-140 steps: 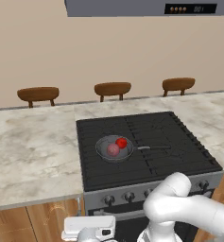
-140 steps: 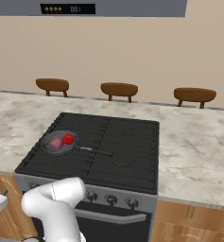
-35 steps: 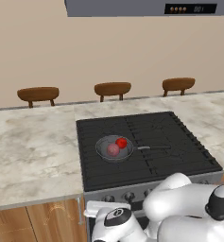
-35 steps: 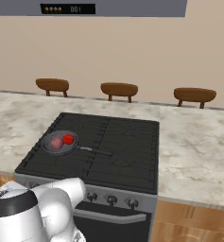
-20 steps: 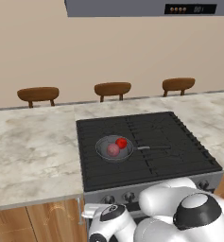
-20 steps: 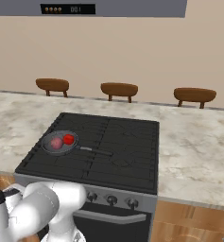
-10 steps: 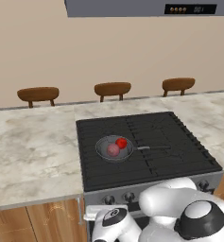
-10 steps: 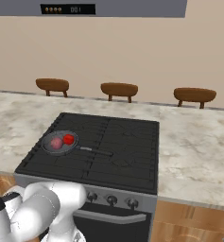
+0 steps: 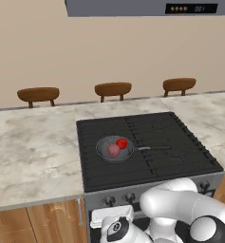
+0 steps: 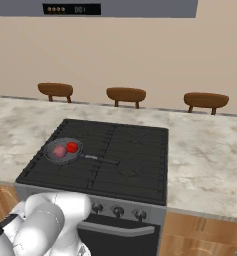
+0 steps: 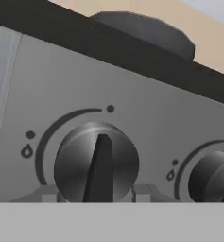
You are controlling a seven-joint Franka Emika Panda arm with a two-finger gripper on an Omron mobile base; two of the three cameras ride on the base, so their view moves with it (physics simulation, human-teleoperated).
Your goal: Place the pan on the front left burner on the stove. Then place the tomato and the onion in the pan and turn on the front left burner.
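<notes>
even, soft, shadowless rendered light

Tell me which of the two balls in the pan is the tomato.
The tomato is the glossy bright red ball on the side of the pan nearer its handle; the onion beside it is duller and pinkish.
</notes>
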